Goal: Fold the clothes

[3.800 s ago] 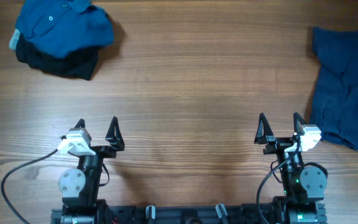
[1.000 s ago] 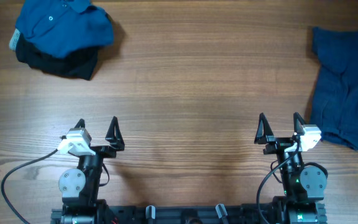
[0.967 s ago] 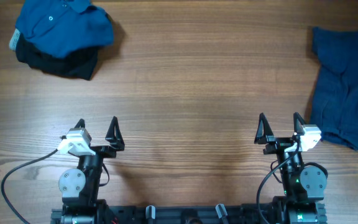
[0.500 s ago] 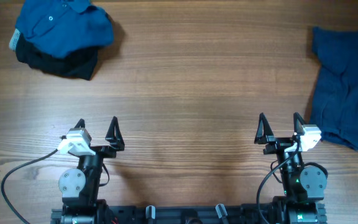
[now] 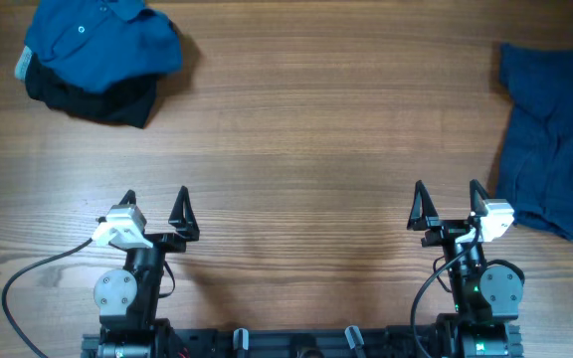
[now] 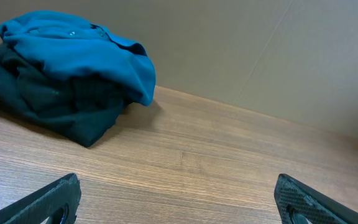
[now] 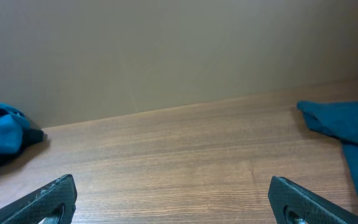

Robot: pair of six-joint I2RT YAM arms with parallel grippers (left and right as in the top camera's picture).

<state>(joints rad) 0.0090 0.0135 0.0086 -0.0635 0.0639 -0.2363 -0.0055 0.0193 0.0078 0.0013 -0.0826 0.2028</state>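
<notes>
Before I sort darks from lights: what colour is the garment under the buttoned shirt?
The lower garment is black, best seen in the left wrist view.

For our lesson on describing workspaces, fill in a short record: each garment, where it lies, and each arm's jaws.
blue shirt: far left, heaped on the black garment
navy garment: right edge, spread, wrinkled
left gripper: jaws open, empty
right gripper: jaws open, empty, clear of the navy garment
folding: not yet begun
</notes>
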